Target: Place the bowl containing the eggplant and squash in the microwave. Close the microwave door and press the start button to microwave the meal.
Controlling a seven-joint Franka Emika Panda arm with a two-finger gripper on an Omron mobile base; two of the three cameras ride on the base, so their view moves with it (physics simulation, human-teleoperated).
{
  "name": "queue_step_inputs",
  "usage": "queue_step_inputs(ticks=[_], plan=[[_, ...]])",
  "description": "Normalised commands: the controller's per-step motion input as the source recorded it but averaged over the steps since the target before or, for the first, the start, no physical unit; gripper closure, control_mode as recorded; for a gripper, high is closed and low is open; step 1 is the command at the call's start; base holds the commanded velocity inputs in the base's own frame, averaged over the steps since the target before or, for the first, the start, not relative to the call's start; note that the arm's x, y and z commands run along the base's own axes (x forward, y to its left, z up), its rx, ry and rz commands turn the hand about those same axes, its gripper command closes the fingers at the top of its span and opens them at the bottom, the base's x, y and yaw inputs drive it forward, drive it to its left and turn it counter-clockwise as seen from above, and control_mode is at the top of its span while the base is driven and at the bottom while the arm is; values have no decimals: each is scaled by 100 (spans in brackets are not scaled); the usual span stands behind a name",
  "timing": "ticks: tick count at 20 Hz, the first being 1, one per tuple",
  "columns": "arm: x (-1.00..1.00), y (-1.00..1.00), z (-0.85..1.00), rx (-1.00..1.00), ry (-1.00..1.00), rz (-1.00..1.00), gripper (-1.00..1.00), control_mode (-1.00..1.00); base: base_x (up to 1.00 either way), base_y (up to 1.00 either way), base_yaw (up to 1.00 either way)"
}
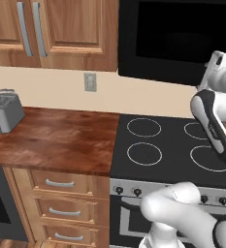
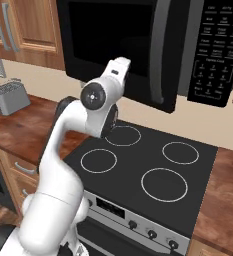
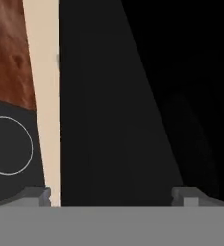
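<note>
The black microwave (image 1: 177,38) hangs above the stove. Its door (image 2: 108,45), with a dark glossy window and a curved grey handle (image 2: 159,55), lies across the opening, and the handle edge stands slightly proud of the keypad (image 2: 215,50). Whether it is latched I cannot tell. My arm reaches up in front of it, the hand close to the door. In the hand view my gripper (image 3: 113,197) is open, the fingertips (image 3: 36,196) wide apart with nothing between them, facing the dark door (image 3: 108,96). The bowl, eggplant and squash are out of view.
A black stove top (image 2: 148,165) with four burner rings lies under the microwave. Left of it runs a wooden counter (image 1: 56,138) with a grey toaster (image 1: 4,112) at its far end. Wooden cabinets (image 1: 51,29) hang above and drawers sit below.
</note>
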Motion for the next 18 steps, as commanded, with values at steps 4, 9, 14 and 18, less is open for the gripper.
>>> queue_step_inputs(ticks=[4, 9, 14, 18], plan=[[82, 0, 4, 0, 10, 30, -100, -100, 0, 0, 0], [79, 0, 19, -1, 15, 9, -100, -100, 0, 0, 0], [78, 0, 4, -2, 9, 0, -100, -100, 0, 0, 0], [0, -16, -28, -6, 3, -4, -100, -100, 0, 0, 0]])
